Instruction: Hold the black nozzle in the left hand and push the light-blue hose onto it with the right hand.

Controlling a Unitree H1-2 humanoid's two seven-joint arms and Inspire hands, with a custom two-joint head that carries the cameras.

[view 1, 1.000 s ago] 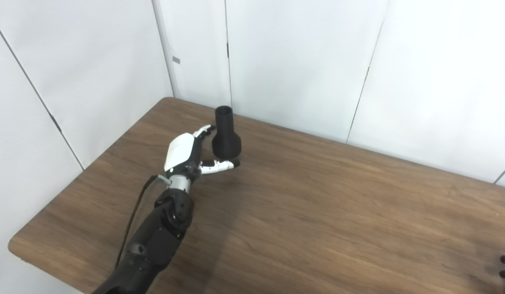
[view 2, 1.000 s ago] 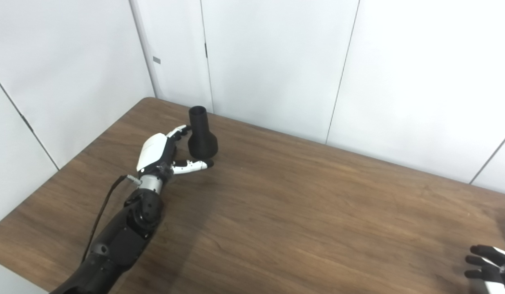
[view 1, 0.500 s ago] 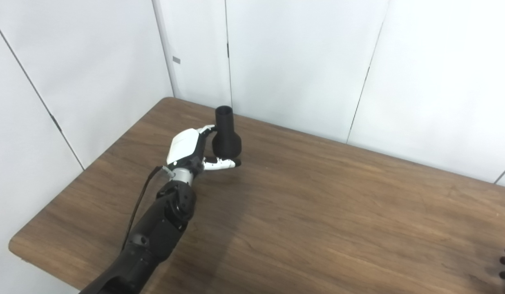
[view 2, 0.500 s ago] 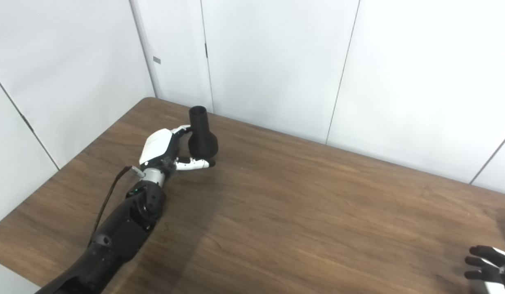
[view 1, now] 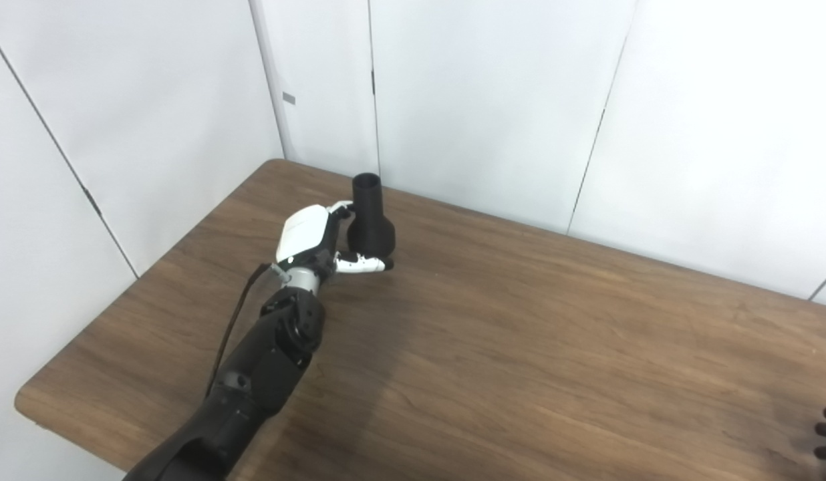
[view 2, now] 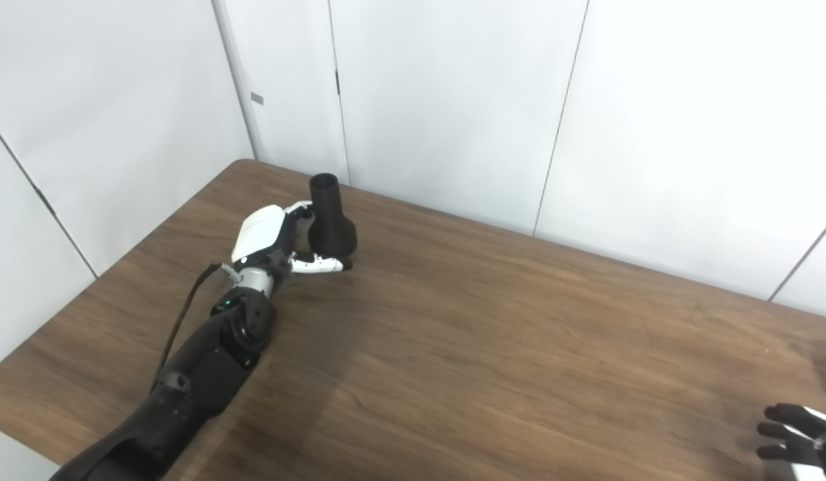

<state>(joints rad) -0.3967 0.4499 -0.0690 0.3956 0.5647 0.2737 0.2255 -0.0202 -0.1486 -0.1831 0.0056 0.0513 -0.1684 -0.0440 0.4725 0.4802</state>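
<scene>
The black nozzle (view 1: pixel 370 226) stands upright on the wooden table (view 1: pixel 533 347), wide end down, near the back left corner. My left hand (view 1: pixel 311 235) is pressed up to its left side. The thumb (view 1: pixel 363 264) lies across the front of the nozzle's base and the fingers (view 1: pixel 342 206) reach behind its neck. The hand is still spread and has no closed hold on the nozzle. My right hand (view 2: pixel 792 437) is cut off at the bottom right corner, its dark fingers apart over the table with nothing between them. No light-blue hose is clearly in view.
White wall panels stand close behind the table's back edge, just beyond the nozzle. The table's left edge and rounded front left corner (view 1: pixel 25 401) lie beside my left arm. Bare wood stretches between the two hands.
My left hand has slid forward and to the right, up against the nozzle, with the thumb now under the front of its base. The nozzle has not moved. The right hand has dropped slightly.
</scene>
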